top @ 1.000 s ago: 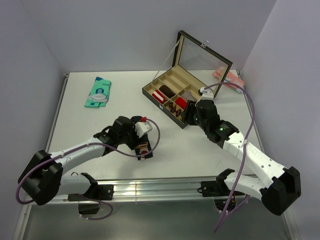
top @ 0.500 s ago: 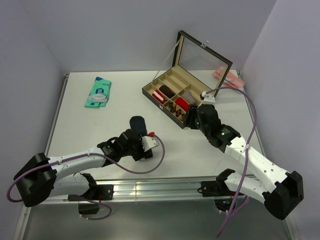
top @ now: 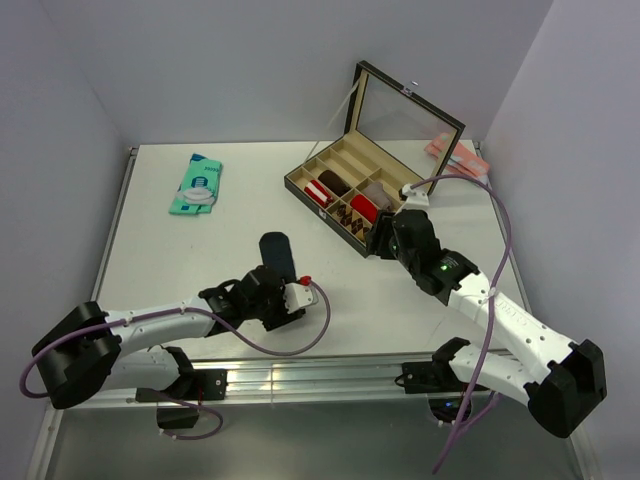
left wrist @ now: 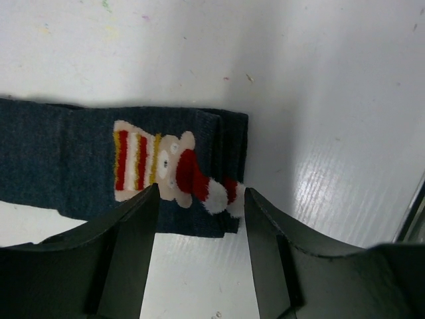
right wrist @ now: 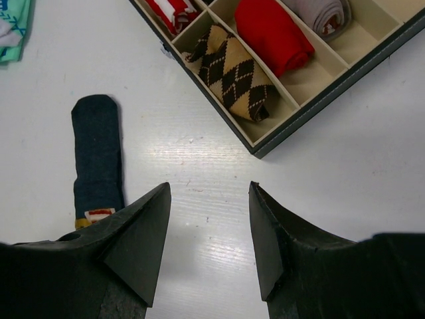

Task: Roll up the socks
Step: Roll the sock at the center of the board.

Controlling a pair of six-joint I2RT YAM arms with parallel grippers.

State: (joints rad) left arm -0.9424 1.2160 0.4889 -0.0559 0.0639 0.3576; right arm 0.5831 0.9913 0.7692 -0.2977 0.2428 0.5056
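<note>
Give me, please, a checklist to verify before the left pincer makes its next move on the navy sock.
1. Navy blue fabric sock with a bear print lies flat on the white table: ok.
2. Left pincer open and empty, over the sock's printed end: ok.
3. Left pincer low enough to touch the sock: cannot tell.
4. Right pincer open, empty and apart from the sock: ok.
5. Sock rolled: not ok, it lies stretched out.
</note>
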